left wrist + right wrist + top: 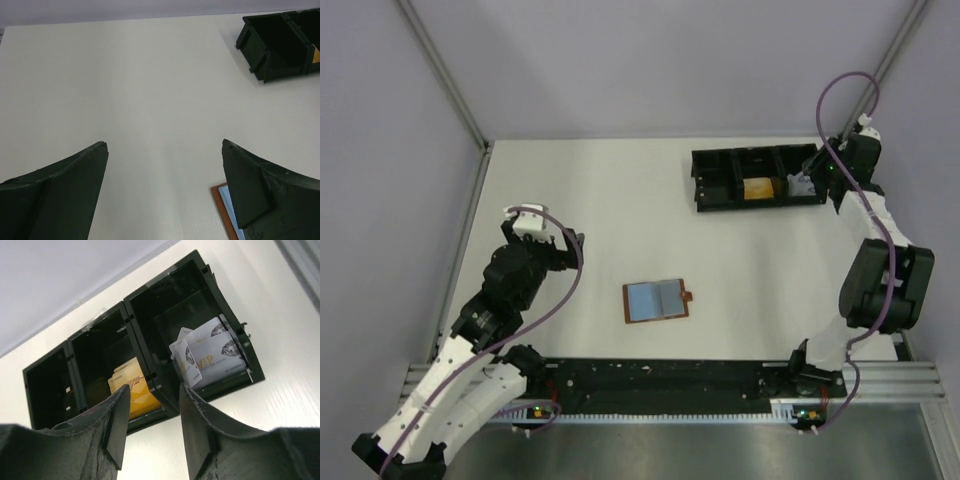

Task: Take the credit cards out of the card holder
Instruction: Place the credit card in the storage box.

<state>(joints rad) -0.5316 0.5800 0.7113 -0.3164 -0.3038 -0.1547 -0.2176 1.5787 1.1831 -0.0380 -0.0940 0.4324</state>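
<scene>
Snagging looms if the right end effector (pixel 152 395), half-parted and empty above the tray (pixel 170 315), clips the silver cards (pixel 215 355) in its right compartment; the left end effector (pixel 165 144) hangs wide open.

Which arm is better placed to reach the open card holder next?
Left, probably. The left end effector is open and empty, and it is the one nearer the card holder, whose corner shows in its wrist view. The right end effector hangs over the far tray.
</scene>
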